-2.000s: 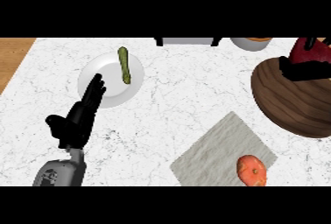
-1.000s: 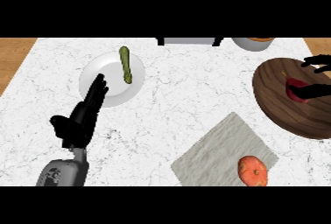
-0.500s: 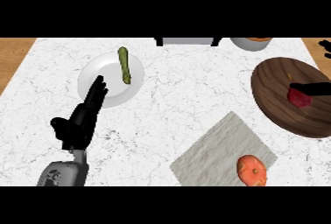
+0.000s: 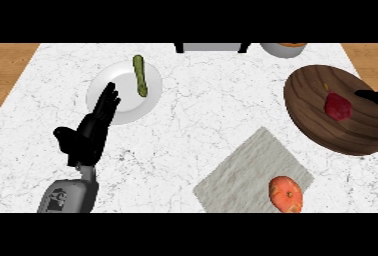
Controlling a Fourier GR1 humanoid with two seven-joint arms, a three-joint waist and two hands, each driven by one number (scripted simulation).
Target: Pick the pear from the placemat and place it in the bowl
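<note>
Red pear (image 4: 338, 106) seen lying in brown bowl (image 4: 310, 107), left hand (image 4: 87, 133) held flat with fingers straight, right hand (image 4: 367, 95) barely seen at right edge, finger state cannot be told.

The white marble desk (image 4: 207, 105) is veined with thin grey lines, and tan wood shows beyond its far corners. A dark brown wooden bowl (image 4: 310, 107) with visible grain holds a dark red pear (image 4: 338, 106). The pale grey stone-textured placemat (image 4: 244, 175) carries a mottled orange-red round fruit (image 4: 286, 194). A plain white round plate (image 4: 125, 102) bears a slim olive-green vegetable (image 4: 139, 75). The black left hand (image 4: 90, 132) joins a grey forearm (image 4: 70, 195).
</note>
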